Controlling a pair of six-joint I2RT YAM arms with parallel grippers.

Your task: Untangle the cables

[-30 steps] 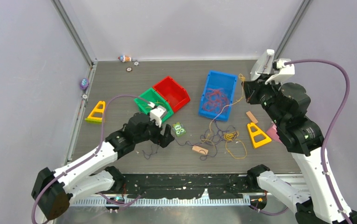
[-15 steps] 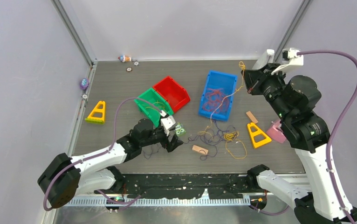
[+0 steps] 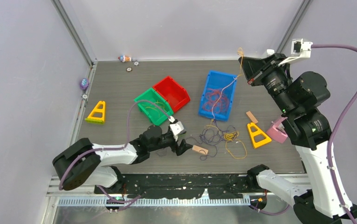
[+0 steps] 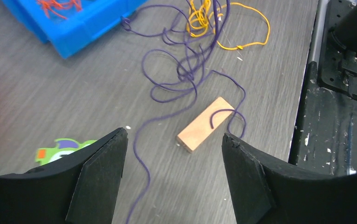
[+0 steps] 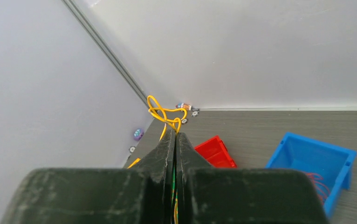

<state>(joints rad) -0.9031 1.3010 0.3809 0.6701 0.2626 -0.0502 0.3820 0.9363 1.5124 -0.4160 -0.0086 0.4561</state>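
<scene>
Gripping tool, right: right gripper (image 5: 175,135), black fingers pressed together and clamped on the thin yellow cable (image 5: 165,112); its knotted loop stands out above the tips.
Tool, left: left gripper (image 4: 173,137), black wedge fingers (image 4: 102,177) apart and holding nothing; a hair-fine dark purple cable (image 4: 176,79) lies loose on the table and trails through the gap.
Room, right: gripper held high near the far right corner, close to the back wall and corner post; open air beneath it.
Room, left: gripper low over the table near its front edge; small oblong wooden block (image 4: 204,126) just ahead of the fingers, black base rail close beyond it.
Cables, place: tangle of yellow and purple cables (image 3: 218,135) on the table in front of the blue plastic bin (image 3: 211,116); orange-red cables (image 3: 214,98) heaped inside that bin; the yellow cable climbs from the tangle across the bin to the right gripper.
Change, left: arm stretched further right along the front edge; gripper now beside the block rather than left of the tangle.
Change, right: gripper lifted higher and further back, drawing the yellow cable straighter.
Materials: dark grey wood-grain tabletop (image 3: 120,84); cables limp and looping; bins hard, glossy, open-topped, with a green bin (image 3: 141,100) and a red bin (image 3: 181,91) touching side by side, well left of the blue one.
Outliers: two yellow plastic triangle frames, one left (image 3: 96,112), one right (image 3: 258,135) of the tangle.
</scene>
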